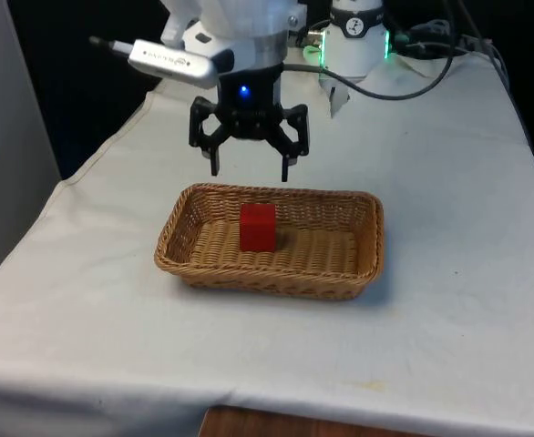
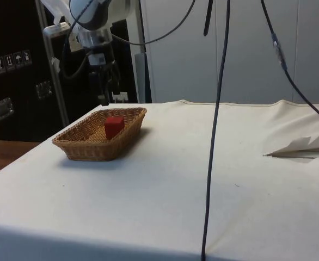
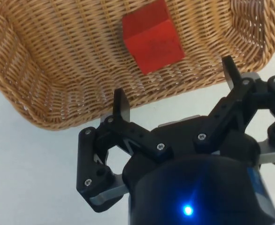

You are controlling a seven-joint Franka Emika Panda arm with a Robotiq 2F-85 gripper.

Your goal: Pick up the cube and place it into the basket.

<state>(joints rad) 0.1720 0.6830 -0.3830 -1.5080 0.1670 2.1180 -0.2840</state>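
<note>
A red cube point(image 1: 258, 227) rests on the floor of the wicker basket point(image 1: 358, 238), left of its middle in the front view. From the side, the cube point(image 2: 114, 126) shows above the basket point(image 2: 83, 148) wall. My gripper point(image 1: 250, 171) hangs open above the basket's far rim, clear of the cube, with nothing between its fingers. In the wrist view the cube point(image 3: 152, 36) lies inside the basket point(image 3: 43, 70), beyond the spread fingertips of the gripper point(image 3: 175, 82). The gripper point(image 2: 109, 98) stands over the far end of the basket in the side view.
The basket sits mid-table on the white cloth point(image 1: 449, 182). Black cables point(image 2: 214, 136) hang down in front of the side view. The cloth is rumpled into a fold point(image 2: 304, 147) at the side view's right. The table's front edge point(image 1: 249, 401) lies well in front of the basket in the front view.
</note>
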